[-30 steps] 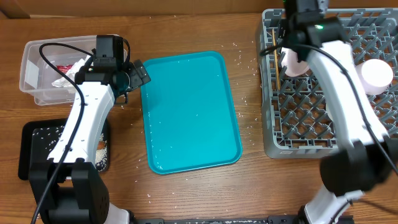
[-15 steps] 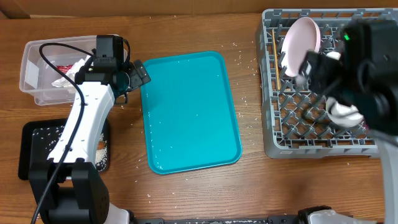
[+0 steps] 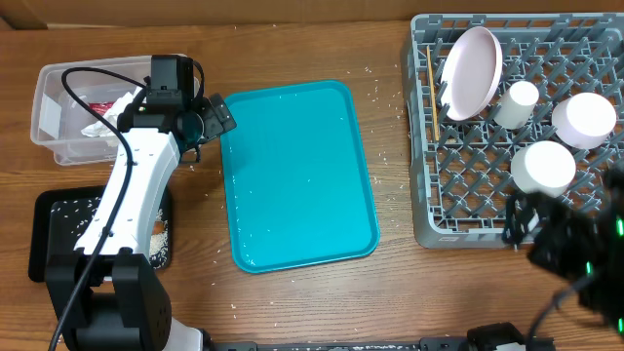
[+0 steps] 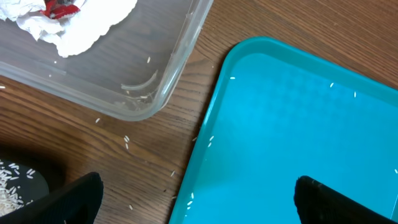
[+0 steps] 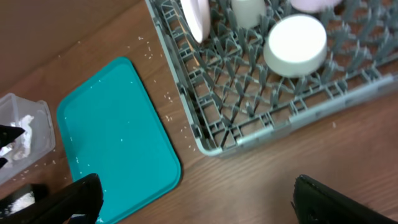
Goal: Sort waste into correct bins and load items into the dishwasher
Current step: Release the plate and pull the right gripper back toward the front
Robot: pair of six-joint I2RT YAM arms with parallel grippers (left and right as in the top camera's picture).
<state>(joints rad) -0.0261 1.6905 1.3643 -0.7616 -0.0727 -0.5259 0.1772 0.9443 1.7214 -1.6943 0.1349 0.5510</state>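
The grey dish rack (image 3: 468, 210) at the right holds the white plate (image 3: 471, 58) on edge, the small cup (image 3: 515, 102), two upturned bowls (image 3: 583, 119) (image 3: 543, 168) and the chopstick (image 3: 427, 83). The clear tub (image 3: 54, 132) holds the napkin (image 4: 87, 22) and the red wrapper (image 4: 59, 7). The black tray (image 3: 54, 229) holds rice (image 3: 156, 239). My left gripper (image 3: 216, 125) is open and empty over the teal tray's left edge (image 4: 211, 134). My right gripper (image 3: 522, 229) is open and empty, high above the table in front of the rack (image 5: 249, 134). No carrot stick or food lump shows.
The teal serving tray (image 3: 297, 171) lies in the middle with a few rice grains on it. Loose grains are scattered on the wood around it and beside the rack. The right wrist view also shows a bowl (image 5: 295, 45) in the rack.
My right arm has swung from over the rack's back left to the front right, blurred, uncovering the plate, cup and bowls. The left arm has not moved.
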